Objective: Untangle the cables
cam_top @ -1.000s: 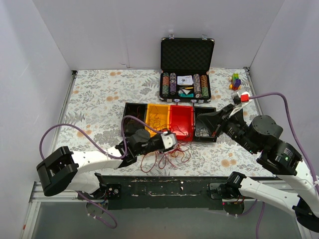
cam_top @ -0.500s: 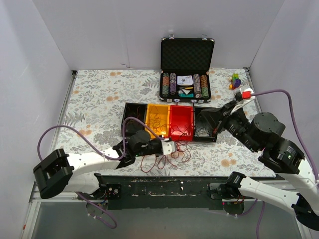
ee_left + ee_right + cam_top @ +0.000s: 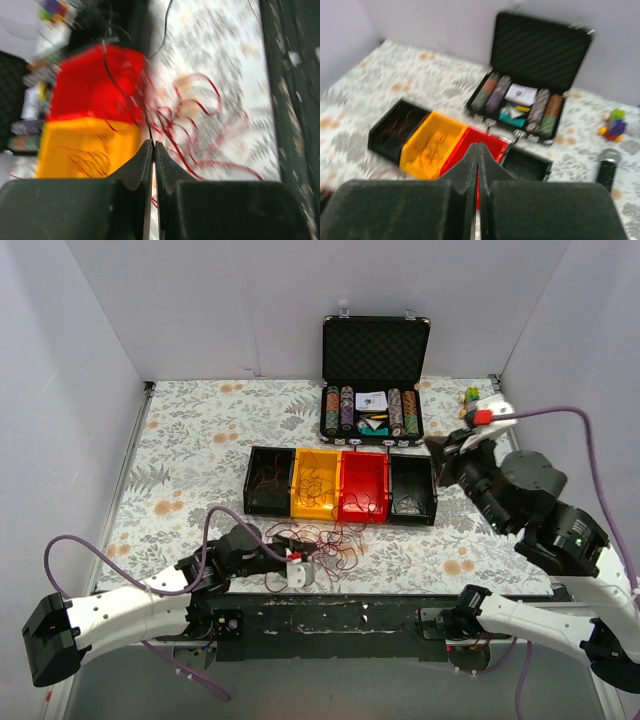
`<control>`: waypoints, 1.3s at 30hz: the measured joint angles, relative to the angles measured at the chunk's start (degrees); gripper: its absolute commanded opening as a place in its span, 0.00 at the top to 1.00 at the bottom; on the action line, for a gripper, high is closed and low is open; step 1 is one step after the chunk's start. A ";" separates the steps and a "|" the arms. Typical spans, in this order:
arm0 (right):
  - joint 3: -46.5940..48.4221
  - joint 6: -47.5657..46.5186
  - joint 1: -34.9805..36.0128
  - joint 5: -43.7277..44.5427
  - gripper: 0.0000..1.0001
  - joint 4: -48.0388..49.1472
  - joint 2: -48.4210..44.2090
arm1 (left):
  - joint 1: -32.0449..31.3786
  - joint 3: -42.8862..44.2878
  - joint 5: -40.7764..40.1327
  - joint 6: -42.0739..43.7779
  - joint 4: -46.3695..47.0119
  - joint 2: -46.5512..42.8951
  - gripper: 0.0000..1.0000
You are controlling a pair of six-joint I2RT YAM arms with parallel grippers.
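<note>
White walls enclose a flower-patterned table (image 3: 200, 440), on which a row of four bins (image 3: 411, 492) is set in front of an open chip case (image 3: 375, 390). The cables (image 3: 335, 543) are seen as a loose red and dark nest on the table, just before the red and yellow bins and near the front edge; a few thin strands are also visible inside the bins. The left hand (image 3: 152, 146) is held low beside the nest, its jaws clenched on a thin dark strand that runs up out of the tip toward the tangle. The right hand (image 3: 478, 148) is raised well apart from the nest, above the right end of the row, jaws pressed together with nothing gripped. The step in hand is judged to be the drawing of one strand out of the nest. A steady pull away from the tangle is called for next, and the nest may need to be pinned so that it is not dragged along whole
</note>
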 measured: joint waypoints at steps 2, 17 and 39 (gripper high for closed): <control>1.70 -2.49 -0.33 4.11 0.99 2.51 0.13 | 0.09 -1.44 -0.28 1.51 -6.12 -1.68 1.00; 4.31 -1.57 -1.01 10.21 0.98 11.96 -4.76 | 0.15 -5.44 -4.44 4.50 -22.34 -1.18 1.00; -24.59 12.00 -0.81 -30.25 0.43 12.94 -1.18 | 0.20 18.67 -1.84 1.42 -14.95 9.60 1.00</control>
